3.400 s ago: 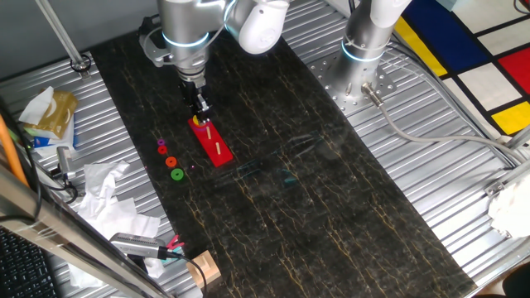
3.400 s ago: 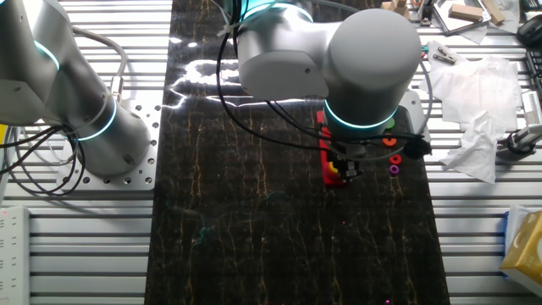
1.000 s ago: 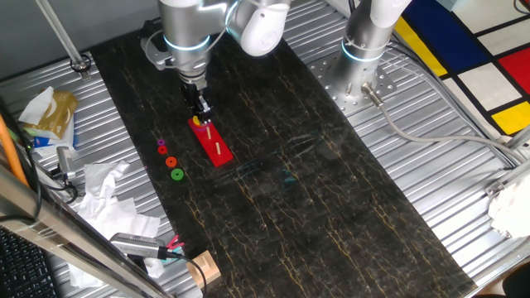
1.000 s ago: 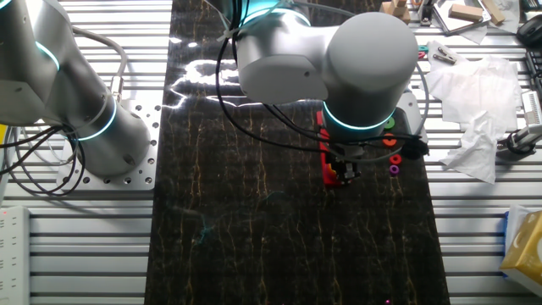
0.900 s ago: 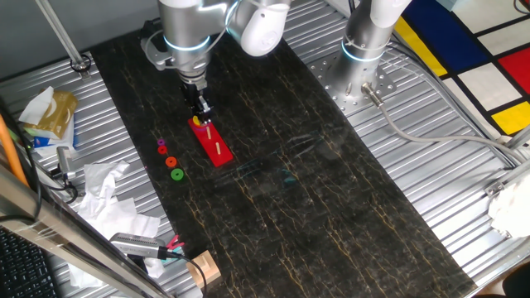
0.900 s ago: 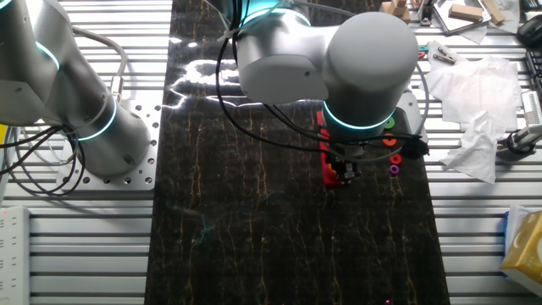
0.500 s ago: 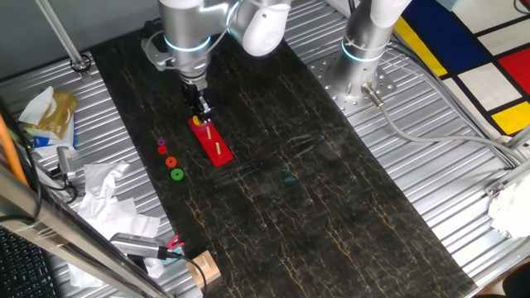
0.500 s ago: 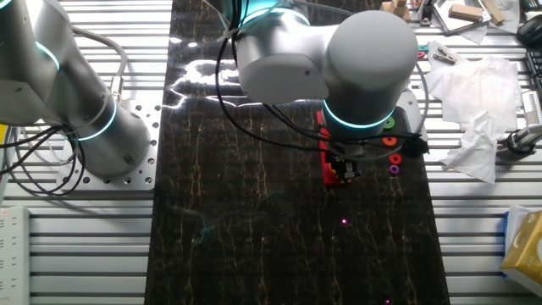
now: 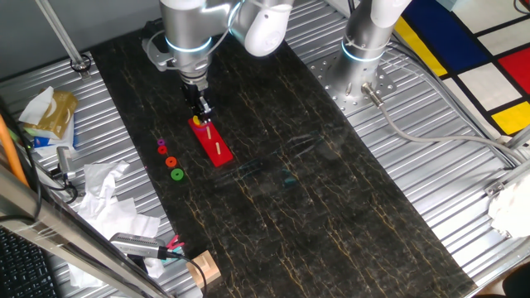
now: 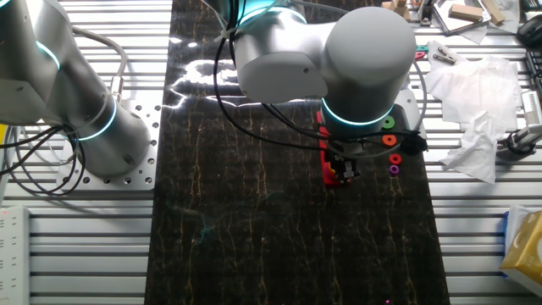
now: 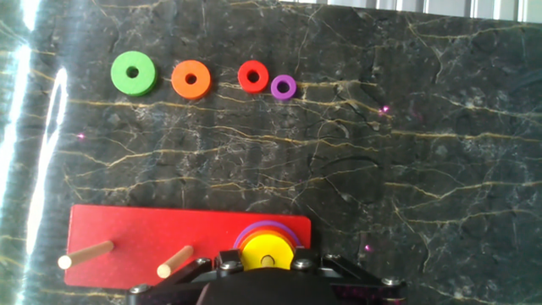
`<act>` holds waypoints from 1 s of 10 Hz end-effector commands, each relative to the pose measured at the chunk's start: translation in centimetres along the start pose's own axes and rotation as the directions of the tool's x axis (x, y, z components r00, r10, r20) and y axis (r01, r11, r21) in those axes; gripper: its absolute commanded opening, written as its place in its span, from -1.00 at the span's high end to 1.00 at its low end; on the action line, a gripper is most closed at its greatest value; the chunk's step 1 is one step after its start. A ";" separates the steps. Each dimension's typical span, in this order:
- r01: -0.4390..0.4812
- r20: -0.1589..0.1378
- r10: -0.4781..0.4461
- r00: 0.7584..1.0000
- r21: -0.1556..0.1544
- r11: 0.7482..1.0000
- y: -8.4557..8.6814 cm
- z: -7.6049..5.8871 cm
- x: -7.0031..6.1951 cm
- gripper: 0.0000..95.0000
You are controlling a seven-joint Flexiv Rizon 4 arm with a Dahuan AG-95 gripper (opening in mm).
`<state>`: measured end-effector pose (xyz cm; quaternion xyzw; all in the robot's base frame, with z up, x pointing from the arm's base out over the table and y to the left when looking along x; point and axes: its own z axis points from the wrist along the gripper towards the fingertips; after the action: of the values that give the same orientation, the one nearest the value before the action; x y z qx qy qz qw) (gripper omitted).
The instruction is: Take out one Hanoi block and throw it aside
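Four loose rings lie in a row on the dark mat: one green ring (image 11: 134, 74), one orange ring (image 11: 191, 79), one red ring (image 11: 253, 75) and one small purple ring (image 11: 284, 85). One red base (image 11: 144, 244) carries two bare wooden pegs (image 11: 85, 254) and one yellow Hanoi block (image 11: 268, 252) on top of a stack.

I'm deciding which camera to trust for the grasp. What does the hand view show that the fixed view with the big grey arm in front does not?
Only the hand view shows the yellow Hanoi block on its peg and two bare pegs. Only the fixed view shows the crumpled paper and a second arm. Both show the red base and the orange ring. The tool sits low over the block; its state is unclear.
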<state>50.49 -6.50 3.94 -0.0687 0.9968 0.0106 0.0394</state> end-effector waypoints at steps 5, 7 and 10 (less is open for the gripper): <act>0.011 -0.001 -0.011 1.000 -0.001 1.000 0.0 -0.1 0.0 1.00; 0.016 -0.001 -0.016 1.000 -0.002 1.000 0.0 -0.3 0.1 1.00; 0.028 0.000 -0.028 1.000 -0.002 1.000 -0.2 -0.9 0.3 1.00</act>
<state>50.07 -6.85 4.88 -0.0834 0.9957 0.0104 0.0397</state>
